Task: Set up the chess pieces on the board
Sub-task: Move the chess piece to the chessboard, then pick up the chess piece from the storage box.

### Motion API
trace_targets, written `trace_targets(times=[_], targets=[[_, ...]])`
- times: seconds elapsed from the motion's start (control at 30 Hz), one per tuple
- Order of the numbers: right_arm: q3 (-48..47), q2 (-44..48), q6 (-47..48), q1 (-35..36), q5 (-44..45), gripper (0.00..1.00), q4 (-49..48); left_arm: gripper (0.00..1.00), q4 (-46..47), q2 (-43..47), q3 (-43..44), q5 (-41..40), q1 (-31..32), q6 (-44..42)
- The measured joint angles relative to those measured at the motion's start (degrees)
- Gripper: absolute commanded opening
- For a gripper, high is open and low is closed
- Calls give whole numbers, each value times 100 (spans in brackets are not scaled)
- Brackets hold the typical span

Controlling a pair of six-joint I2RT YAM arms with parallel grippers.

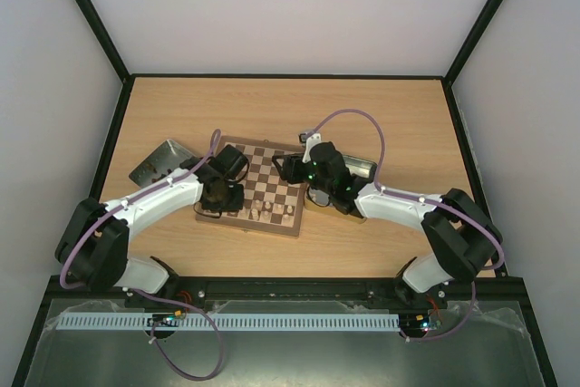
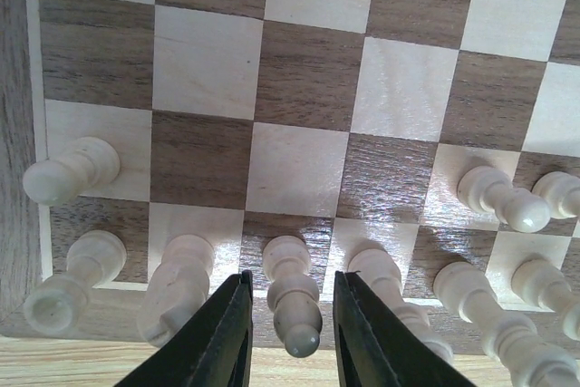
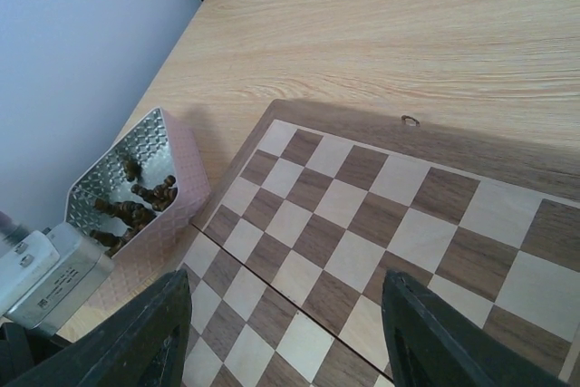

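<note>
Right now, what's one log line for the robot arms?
left tool: open, astride pale piece on board edge row | right tool: open, empty, above board | dark pieces: in tin

The top external camera looks steeply down from above and behind the arm bases, so the whole table [image 1: 390, 115] is in view and the board [image 1: 267, 169] sits small at its centre. The left wrist camera sits very close over the board's edge, looking between its own fingers [image 2: 222, 342] at pale chess pieces [image 2: 290, 301]. The right wrist camera hangs higher and looks obliquely across the board towards a metal tin [image 3: 136, 178]. All three views share the board.
</note>
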State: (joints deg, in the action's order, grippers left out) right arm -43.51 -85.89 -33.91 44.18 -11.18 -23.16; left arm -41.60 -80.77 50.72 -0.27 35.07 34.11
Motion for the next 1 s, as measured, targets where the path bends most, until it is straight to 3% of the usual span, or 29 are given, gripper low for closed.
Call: trace_targets(times=[0.2, 0.43, 0.7, 1.0], targets=[[-42, 42, -70, -39, 94, 56, 229, 30, -101, 22, 133, -142, 0, 42], [-649, 374, -514, -562, 621, 53, 2015, 37, 111, 509, 492, -533, -66, 83], [-431, 1025, -723, -1596, 1305, 55, 4006, 40, 1110, 789, 516, -588, -98, 11], [-514, -7, -173, -1976, 1191, 46, 4529, 40, 1788, 678, 511, -221, -98, -70]])
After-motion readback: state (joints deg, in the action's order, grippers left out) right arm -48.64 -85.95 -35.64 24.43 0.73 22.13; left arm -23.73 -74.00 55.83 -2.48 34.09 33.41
